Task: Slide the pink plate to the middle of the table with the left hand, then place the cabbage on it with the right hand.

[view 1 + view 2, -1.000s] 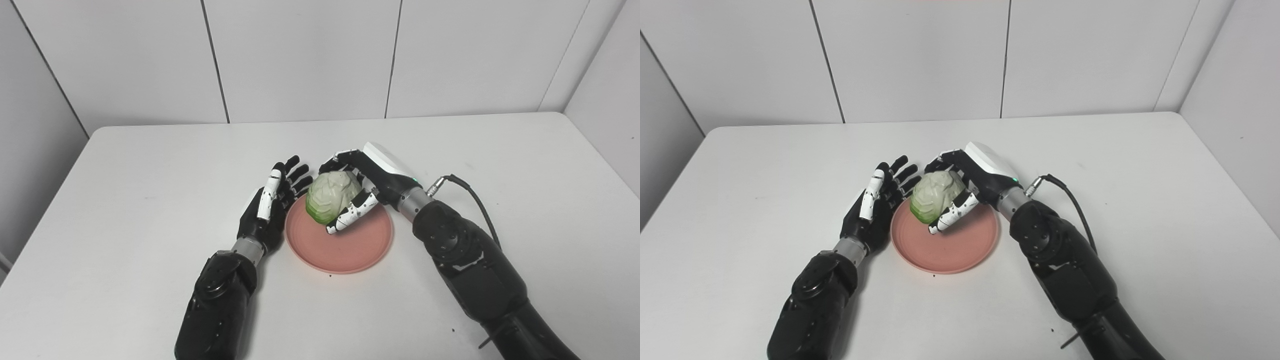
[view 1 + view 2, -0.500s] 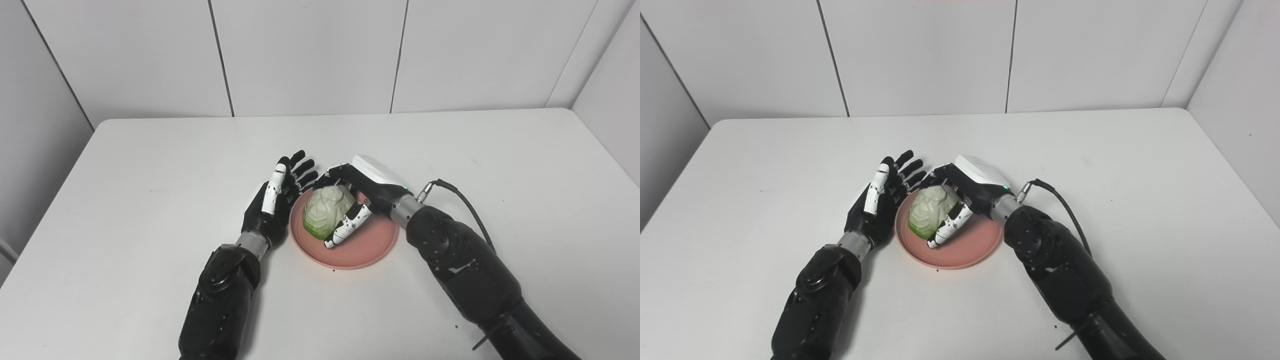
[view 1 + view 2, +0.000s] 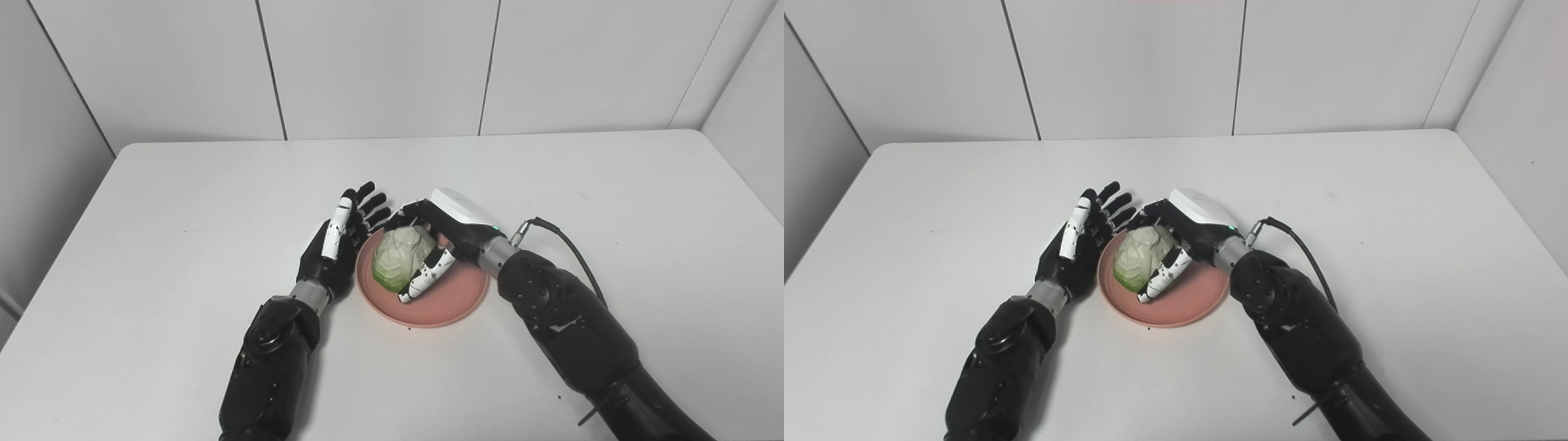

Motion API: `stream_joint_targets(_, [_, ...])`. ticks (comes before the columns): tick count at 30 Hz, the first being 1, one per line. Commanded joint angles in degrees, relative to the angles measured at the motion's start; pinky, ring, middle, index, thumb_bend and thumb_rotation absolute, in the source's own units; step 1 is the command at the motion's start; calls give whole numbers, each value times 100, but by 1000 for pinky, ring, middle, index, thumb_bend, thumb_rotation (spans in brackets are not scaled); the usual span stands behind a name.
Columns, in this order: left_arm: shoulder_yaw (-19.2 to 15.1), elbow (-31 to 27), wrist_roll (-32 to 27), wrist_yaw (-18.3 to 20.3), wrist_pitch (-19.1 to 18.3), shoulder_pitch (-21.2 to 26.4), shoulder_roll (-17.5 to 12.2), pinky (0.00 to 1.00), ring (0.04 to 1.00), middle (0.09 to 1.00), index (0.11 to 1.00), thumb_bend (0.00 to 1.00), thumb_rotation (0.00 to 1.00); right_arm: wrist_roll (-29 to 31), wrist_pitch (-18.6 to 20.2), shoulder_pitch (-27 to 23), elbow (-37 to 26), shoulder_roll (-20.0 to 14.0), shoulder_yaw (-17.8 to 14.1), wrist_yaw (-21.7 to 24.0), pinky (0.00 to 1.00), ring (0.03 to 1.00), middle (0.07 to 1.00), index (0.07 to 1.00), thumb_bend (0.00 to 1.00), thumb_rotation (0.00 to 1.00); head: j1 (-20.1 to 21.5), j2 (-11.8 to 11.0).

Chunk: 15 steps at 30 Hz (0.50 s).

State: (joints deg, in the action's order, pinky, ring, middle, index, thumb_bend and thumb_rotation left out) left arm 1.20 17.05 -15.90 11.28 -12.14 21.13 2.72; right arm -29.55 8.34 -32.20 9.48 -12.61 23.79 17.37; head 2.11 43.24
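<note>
Cabbage (image 3: 401, 258) is sitting over the left half of the pink plate (image 3: 456, 301), pale with a green lower edge; whether it is resting on the plate surface or just above it, cannot tell. Right hand (image 3: 442, 236) is clamping it: fingers (image 3: 411, 209) curling over the far top side, spotted white thumb (image 3: 427, 277) pressing the near side, white back of hand facing up and right. Plate is lying flat near the middle of the table (image 3: 184, 202), slightly toward the near edge. Left hand (image 3: 334, 248) is standing on edge just beside the plate's left rim, palm facing the plate, fingers spread apart and pointing toward the far edge, holding nothing; whether it is touching the rim, cannot tell. Left fingertips are reaching close to the right hand's fingertips behind the cabbage. Both black forearms are coming in from the near edge. Black cable (image 3: 566, 242) is looping off the right wrist over the table, right of the plate.
</note>
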Motion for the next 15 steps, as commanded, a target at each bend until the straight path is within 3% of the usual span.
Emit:
stream_joint_targets(1, [33,180,91,-76,-418,-167,-5,903,905,928,925,430,1000,-15,-37,-233,-213,-46,-55,72,441,495,473,516,527,0,-6,8])
stream_joint_targets(3, [44,188,99,-63,-396,-162,-11,909,913,933,931,429,1000,-48,56,-254,-281,-82,-27,212,522,580,607,500,522,97,-7,9])
stream_joint_targets(4, [48,190,104,-61,-386,-160,-12,908,916,933,930,429,1000,-94,98,-267,-313,-102,-3,287,556,620,658,638,729,81,-7,9])
stream_joint_targets(6, [46,190,92,-56,-389,-158,-10,909,925,937,933,430,1000,-217,184,-302,-378,-149,62,450,590,664,715,751,852,132,-7,8])
stream_joint_targets(12, [41,190,70,-38,-398,-158,-17,917,955,956,953,429,1000,-251,369,-370,-573,-189,74,833,670,810,887,964,979,268,-8,14])
stream_joint_targets(15, [33,191,45,-19,-414,-156,-14,920,966,967,952,426,1000,-184,333,-363,-660,-185,-9,865,694,841,930,996,999,293,-3,15])
